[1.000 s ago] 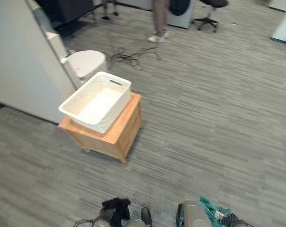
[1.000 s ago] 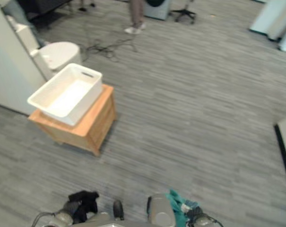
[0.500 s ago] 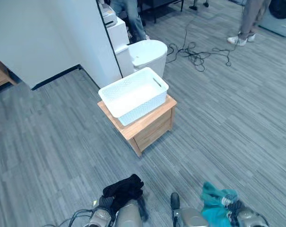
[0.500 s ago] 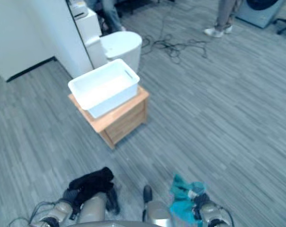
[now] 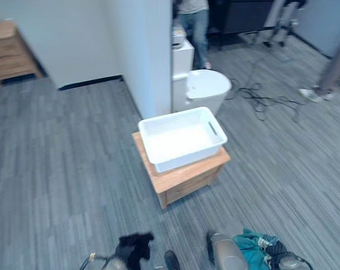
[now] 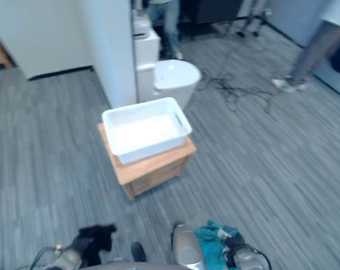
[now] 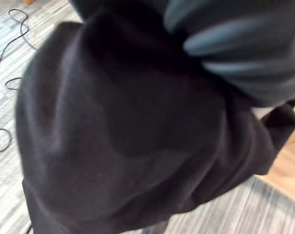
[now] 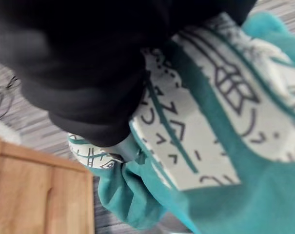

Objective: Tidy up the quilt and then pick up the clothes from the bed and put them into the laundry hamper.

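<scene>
Lab or office mock-up: grey carpet floor, white partition wall, loose floor cables, people standing.

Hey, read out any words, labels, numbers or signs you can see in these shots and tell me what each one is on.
None: no words, numbers or signs can be read.
Teal garment in the right hand: a white panel with drawn arrows and small marks, a pattern, not text.
Black garment in the left hand: plain.
White hamper and wooden stand: no label visible.
</scene>
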Available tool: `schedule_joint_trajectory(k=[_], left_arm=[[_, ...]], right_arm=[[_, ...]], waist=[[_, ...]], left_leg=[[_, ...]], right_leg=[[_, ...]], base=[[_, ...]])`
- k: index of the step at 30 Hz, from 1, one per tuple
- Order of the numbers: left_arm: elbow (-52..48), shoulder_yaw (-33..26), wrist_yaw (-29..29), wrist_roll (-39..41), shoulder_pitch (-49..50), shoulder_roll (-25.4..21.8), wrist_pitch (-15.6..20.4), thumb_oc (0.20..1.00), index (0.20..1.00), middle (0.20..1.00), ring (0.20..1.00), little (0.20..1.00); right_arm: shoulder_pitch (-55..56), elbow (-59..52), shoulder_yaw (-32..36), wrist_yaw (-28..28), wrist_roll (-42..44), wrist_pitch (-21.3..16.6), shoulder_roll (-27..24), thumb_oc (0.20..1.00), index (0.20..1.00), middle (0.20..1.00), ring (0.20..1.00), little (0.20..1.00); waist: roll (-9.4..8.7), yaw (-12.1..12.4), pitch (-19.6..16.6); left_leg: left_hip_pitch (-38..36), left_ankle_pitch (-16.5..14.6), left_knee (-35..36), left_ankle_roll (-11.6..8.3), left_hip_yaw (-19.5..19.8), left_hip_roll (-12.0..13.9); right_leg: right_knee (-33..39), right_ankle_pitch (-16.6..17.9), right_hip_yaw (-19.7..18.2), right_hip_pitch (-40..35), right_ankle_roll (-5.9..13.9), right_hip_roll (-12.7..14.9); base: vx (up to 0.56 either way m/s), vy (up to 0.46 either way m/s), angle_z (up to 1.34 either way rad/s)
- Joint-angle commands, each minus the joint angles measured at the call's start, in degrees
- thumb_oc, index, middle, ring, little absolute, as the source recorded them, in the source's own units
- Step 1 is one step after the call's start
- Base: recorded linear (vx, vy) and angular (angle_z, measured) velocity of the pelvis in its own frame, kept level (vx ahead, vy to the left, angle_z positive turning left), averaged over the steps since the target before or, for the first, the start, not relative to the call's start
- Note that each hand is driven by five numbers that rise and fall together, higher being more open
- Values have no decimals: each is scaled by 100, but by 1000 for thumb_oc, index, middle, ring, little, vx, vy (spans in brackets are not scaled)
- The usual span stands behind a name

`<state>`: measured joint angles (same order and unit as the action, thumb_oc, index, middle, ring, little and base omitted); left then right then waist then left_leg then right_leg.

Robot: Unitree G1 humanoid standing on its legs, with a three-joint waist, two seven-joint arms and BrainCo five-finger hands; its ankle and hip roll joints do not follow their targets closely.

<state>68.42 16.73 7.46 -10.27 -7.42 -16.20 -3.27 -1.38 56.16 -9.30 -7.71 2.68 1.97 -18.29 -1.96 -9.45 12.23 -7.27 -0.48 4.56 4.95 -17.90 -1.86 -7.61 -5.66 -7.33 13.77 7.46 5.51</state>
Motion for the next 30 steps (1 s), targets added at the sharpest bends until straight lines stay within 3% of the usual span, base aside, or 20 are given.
schedule_joint_trajectory(k=[1, 2, 4, 7, 8, 9, 11, 12, 13, 14, 17, 22, 30], left_arm=[[-58, -16, 119, -265, 89, -137, 186, 200, 200, 200, 200, 200], [-73, -73, 136, -271, 91, -202, 210, 200, 200, 200, 200, 200], [-27, -259, 196, -374, 221, -336, 297, 200, 200, 200, 200, 200], [28, -366, 186, -338, 401, -318, 319, 200, 200, 200, 200, 200], [69, -549, 227, -173, 576, -265, 301, 200, 200, 200, 200, 200], [55, -576, 232, -116, 617, -244, 310, 200, 200, 200, 200, 200], [48, -618, 257, -70, 654, -207, 271, 200, 200, 200, 200, 200], [44, -616, 259, -84, 636, -181, 258, 200, 200, 200, 200, 200], [45, -620, 260, -84, 632, -181, 258, 200, 200, 200, 200, 200], [28, -580, 253, -77, 634, -169, 255, 200, 200, 200, 200, 200], [33, -502, 272, 28, 604, -64, 347, 200, 200, 200, 200, 200], [89, -437, 276, 100, 702, 72, 318, 200, 200, 200, 200, 200], [239, -606, 384, 249, 876, 182, 255, 200, 200, 200, 200, 200]], right_arm=[[-236, -784, 313, -327, -51, -322, -624, 200, 200, 200, 200, 200], [-239, -1160, 394, -376, -111, -374, -780, 200, 200, 200, 200, 200], [-288, -2295, 576, -535, -484, -578, -1266, 200, 200, 200, 200, 200], [-365, -2901, 702, -539, -606, -663, -1503, 200, 200, 200, 200, 200], [-554, -3563, 857, -570, -705, -803, -1904, 200, 200, 200, 200, 200], [-633, -3814, 896, -581, -709, -843, -2009, 200, 200, 200, 200, 200], [-889, -4501, 956, -573, -813, -902, -2326, 200, 200, 200, 200, 200], [-1029, -4817, 921, -534, -852, -924, -2432, 200, 200, 200, 200, 200], [-1031, -4824, 924, -531, -852, -917, -2431, 200, 200, 200, 200, 200], [-1419, -5185, 825, -508, -924, -1011, -2648, 200, 200, 200, 200, 200], [-1689, -5516, 790, -454, -810, -1160, -2888, 200, 200, 200, 200, 200], [-2453, -6156, 54, -192, -902, -1253, -2966, 200, 200, 200, 200, 200], [-2695, -6676, -562, 121, -876, -1298, -2510, 200, 200, 200, 200, 200]], waist=[[108, -292, 101], [109, -312, 112], [116, -353, 127], [98, -364, 39], [115, -288, 10], [79, -229, 32], [18, -86, 75], [-4, -27, 76], [-13, -27, 67], [24, 114, 67], [80, 106, 14], [180, 181, -137], [146, 311, -131]], left_leg=[[-69, -446, -5, -784, 33, 601], [-136, -492, -29, -830, 96, 674], [-437, -713, -227, -939, 162, 819], [-491, -809, -486, -1019, 175, 949], [-198, -430, -1241, -1159, 281, 1238], [-4, -302, -1674, -1147, 262, 1357], [321, -280, -1973, -1082, 130, 1293], [449, -422, -1875, -1023, 132, 1106], [463, -395, -1860, -1019, 127, 1095], [610, -476, -1386, -938, 278, 709], [519, -284, -785, -1035, 224, 766], [162, -14, -31, -1030, 238, 777], [34, -10, 44, -1063, 248, 864]], right_leg=[[547, 332, -587, -598, 386, -11], [645, 389, -698, -459, 408, 37], [540, 439, -398, -251, 451, 142], [513, 443, -282, -377, 430, 113], [734, 505, -222, -715, 268, 12], [786, 464, -159, -917, 203, 14], [911, 408, 26, -1235, 62, 25], [919, 374, 30, -1310, 27, 14], [921, 391, 24, -1289, 26, 23], [851, 295, 76, -1390, -11, -100], [888, 222, 152, -1459, -32, -148], [847, 133, 292, -1475, -81, -265], [823, 87, 439, -1562, -68, -195]], base=[[274, -318, 61], [254, -277, 98], [293, -345, 86], [191, -343, -6], [214, -463, 22], [219, -490, 32], [118, -236, 36], [56, -99, 19], [110, -91, -2], [76, -59, -7], [169, -7, -13], [136, 6, 14], [70, 7, 7]])
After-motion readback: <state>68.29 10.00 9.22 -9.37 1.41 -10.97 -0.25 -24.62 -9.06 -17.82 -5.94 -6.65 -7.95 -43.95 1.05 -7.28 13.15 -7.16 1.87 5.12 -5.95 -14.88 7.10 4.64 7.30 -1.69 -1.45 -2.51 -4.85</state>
